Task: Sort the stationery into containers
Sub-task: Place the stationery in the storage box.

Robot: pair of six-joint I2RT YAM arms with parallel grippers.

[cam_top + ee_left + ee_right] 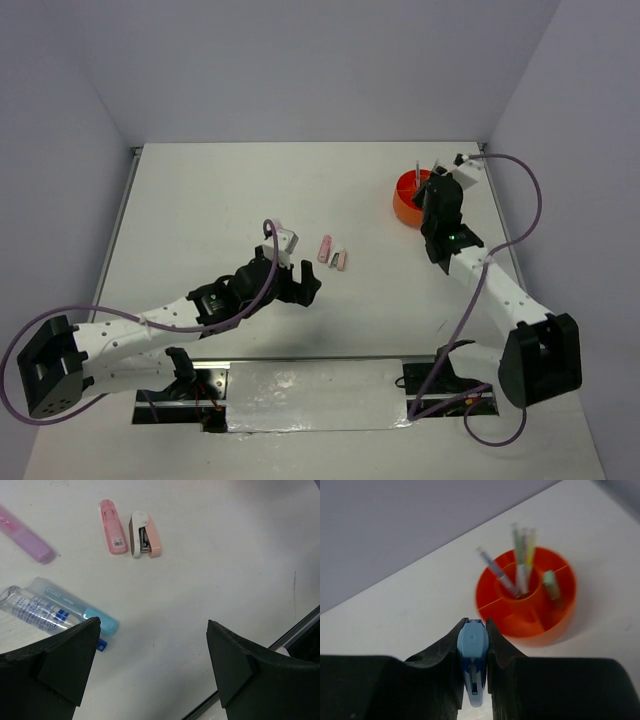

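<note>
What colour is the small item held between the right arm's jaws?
Light blue item, with a darker blue lower part; the right wrist view shows it best.

white table [200, 200], silver tape [310, 392] along near edge

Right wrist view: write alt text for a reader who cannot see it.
The right gripper holds a light blue piece between its fingers, before a round orange organiser. Several pens stand in its central ring; a green stick sits in an outer compartment.
</note>
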